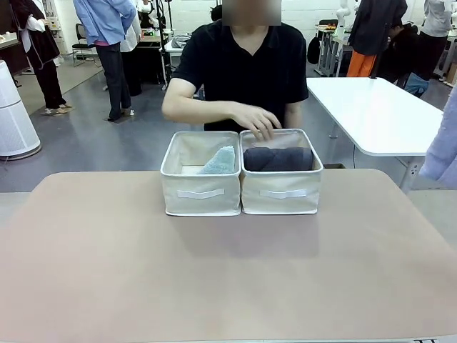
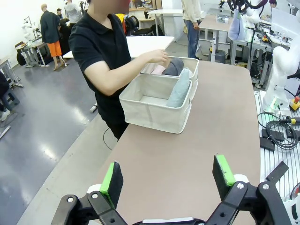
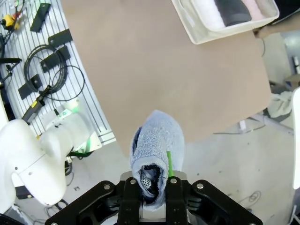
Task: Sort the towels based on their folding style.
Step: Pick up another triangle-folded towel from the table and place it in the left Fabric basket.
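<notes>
Left gripper (image 2: 166, 180) hangs spread wide and empty over the table (image 2: 197, 140), short of the bins (image 2: 150, 110). From the right wrist, the right gripper (image 3: 152, 180) pinches the periwinkle towel (image 3: 157, 140) beyond the table's edge. Front view: the teal towel (image 1: 220, 161) lies in the left bin (image 1: 200, 193), the dark grey towel (image 1: 278, 158) in the right bin (image 1: 282, 193), under the person's hand (image 1: 257, 121).

Two bins stand side by side, touching, at the far middle of the desk (image 1: 228, 271), with the person (image 1: 243, 64) behind them. In the left bin (image 1: 201, 193) a folded towel (image 1: 220, 161) leans against the wall nearest the right bin (image 1: 282, 193), where rolled towels (image 3: 232, 10) lie side by side under the person's hand (image 1: 258, 121). The left hand (image 2: 168, 174) hangs spread above the near desk. The right hand (image 3: 153, 187) pinches a second folded towel (image 3: 157, 140) beyond the desk's edge, above the floor.
</notes>
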Robot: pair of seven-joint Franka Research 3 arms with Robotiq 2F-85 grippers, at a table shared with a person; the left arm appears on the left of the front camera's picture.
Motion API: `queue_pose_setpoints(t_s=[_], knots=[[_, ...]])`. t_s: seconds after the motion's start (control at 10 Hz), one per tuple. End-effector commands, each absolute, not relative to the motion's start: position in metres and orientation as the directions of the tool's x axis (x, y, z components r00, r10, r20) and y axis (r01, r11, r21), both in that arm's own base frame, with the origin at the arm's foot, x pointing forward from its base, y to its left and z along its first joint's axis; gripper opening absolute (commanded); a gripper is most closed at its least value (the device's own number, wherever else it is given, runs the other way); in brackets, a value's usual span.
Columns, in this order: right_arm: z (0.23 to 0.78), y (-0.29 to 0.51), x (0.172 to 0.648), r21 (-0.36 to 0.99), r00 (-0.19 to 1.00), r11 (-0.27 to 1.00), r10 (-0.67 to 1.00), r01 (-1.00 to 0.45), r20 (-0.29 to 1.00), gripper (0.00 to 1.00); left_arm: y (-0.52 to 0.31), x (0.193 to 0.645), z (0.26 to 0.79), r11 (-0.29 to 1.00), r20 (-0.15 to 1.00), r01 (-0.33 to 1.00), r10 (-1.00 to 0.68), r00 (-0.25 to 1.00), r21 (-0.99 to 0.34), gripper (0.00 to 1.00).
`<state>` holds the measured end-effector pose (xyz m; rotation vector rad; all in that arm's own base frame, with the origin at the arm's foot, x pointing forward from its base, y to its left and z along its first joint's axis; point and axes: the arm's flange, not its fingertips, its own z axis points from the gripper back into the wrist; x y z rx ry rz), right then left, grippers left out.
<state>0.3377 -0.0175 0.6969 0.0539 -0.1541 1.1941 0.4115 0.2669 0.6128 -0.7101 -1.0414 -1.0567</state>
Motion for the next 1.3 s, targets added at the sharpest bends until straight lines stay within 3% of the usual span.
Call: queue_pose_setpoints(t_s=[0.0, 0.4, 0.7, 1.0, 1.2], knots=[[0.704, -0.016, 0.346, -0.041, 0.357, 0.365, 0.924, -0.93, 0.135, 0.17, 0.265, 0.409, 0.614, 0.363, 0.934, 0.932, -0.333, 0.129, 0.001, 1.0], [0.708, -0.005, 0.361, -0.035, 0.365, 0.372, 0.921, -0.927, 0.135, 0.17, 0.265, 0.409, 0.614, 0.363, 0.934, 0.932, -0.333, 0.129, 0.001, 1.0], [0.745, 0.066, 0.426, -0.093, 0.324, 0.347, 0.924, -0.933, 0.203, 0.17, 0.265, 0.409, 0.614, 0.363, 0.934, 0.932, -0.333, 0.129, 0.001, 1.0], [0.774, 0.2, 0.527, -0.115, 0.163, 0.181, 0.975, -0.977, 0.15, 0.17, 0.265, 0.409, 0.614, 0.363, 0.934, 0.932, -0.333, 0.129, 0.001, 1.0], [0.767, 0.272, 0.546, -0.103, 0.032, 0.045, 0.992, -0.994, 0.124, 0.17, 0.265, 0.409, 0.614, 0.363, 0.934, 0.932, -0.333, 0.129, 0.001, 1.0]])
